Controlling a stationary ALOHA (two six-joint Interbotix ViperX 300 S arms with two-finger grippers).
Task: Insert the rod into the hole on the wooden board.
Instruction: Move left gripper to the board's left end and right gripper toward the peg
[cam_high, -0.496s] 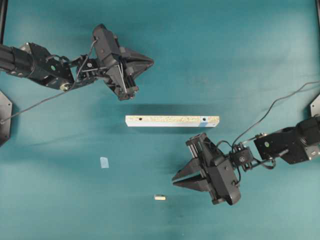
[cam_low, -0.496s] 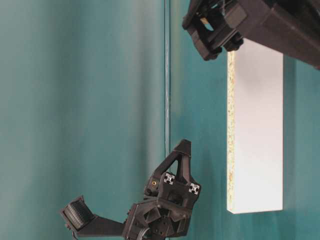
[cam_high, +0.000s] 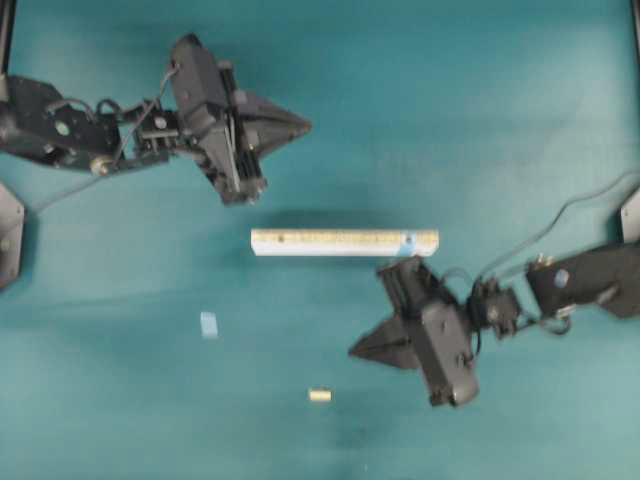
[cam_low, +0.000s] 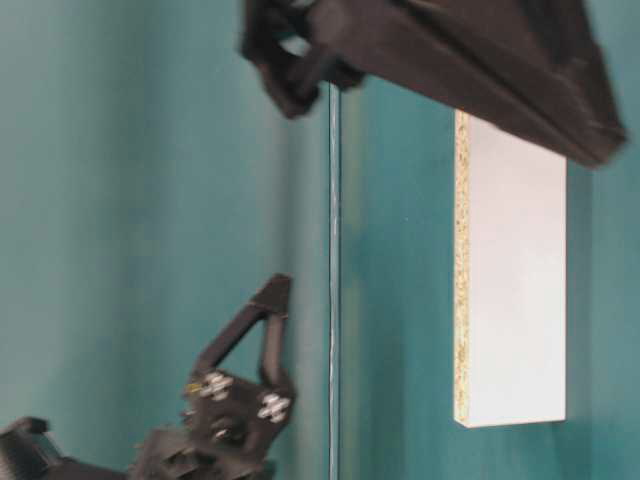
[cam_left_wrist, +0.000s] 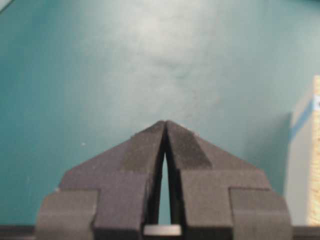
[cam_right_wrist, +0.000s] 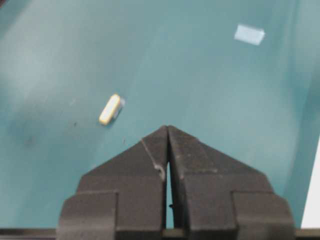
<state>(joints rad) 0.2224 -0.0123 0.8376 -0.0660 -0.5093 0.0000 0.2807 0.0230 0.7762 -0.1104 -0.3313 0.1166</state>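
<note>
The wooden board (cam_high: 344, 242) lies on edge across the middle of the teal table, speckled face up, its white side (cam_low: 515, 270) showing in the table-level view. The blue-marked hole (cam_high: 408, 240) sits near its right end. The rod (cam_high: 320, 396) lies alone near the front, also seen as the cream rod (cam_right_wrist: 110, 109) ahead and left of the right fingertips. My left gripper (cam_high: 306, 125) is shut and empty, up and left of the board; the board's blue-marked end (cam_left_wrist: 306, 165) shows at the right edge of its view. My right gripper (cam_high: 352, 352) is shut and empty, right of the rod.
A pale-blue tape square (cam_high: 208, 324) lies left of the rod, also visible as a pale patch of tape (cam_right_wrist: 249, 34) in the right wrist view. An unmarked hole (cam_high: 281, 238) sits near the board's left end. Cables trail from both arms.
The right gripper has turned and shifted slightly up, its tip now pointing left towards the rod. The left arm has swung a little up and left. Board and rod have not moved.
</note>
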